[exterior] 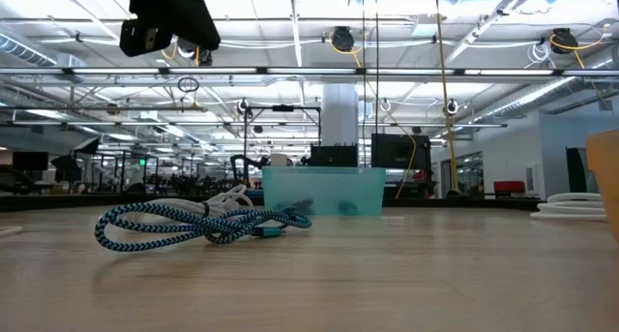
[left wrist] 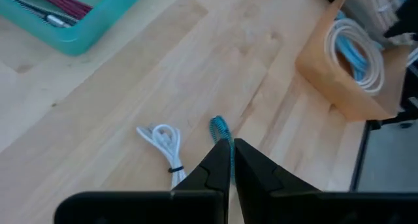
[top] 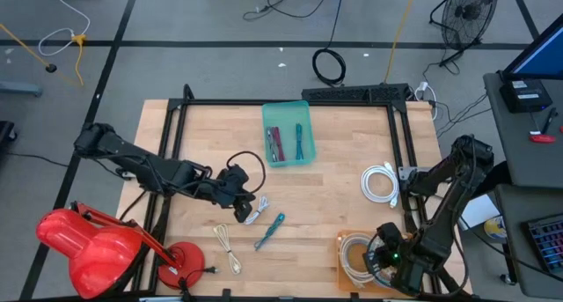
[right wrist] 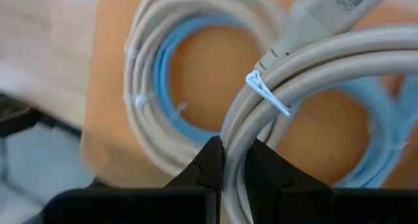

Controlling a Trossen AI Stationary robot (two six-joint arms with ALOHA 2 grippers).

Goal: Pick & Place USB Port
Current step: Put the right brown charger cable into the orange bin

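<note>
the right gripper [right wrist: 232, 160] sits in the lower right of the high view, above the orange bin [top: 345, 242], its fingers pinched on a bundled grey usb cable [right wrist: 313, 67]. the grip catches only a few strands at the coil's edge, so the loop could slip free or unspool on the lift. in the right wrist view the cable's connector end points to the upper right of the frame, and the bundle's long axis runs that same diagonal. the left gripper [left wrist: 232, 160] hovers closed and empty above the teal braided cable [top: 269, 231] and the white cable [left wrist: 166, 142], at lower centre of the high view. the teal bin [top: 266, 117] lies at upper centre.
</note>
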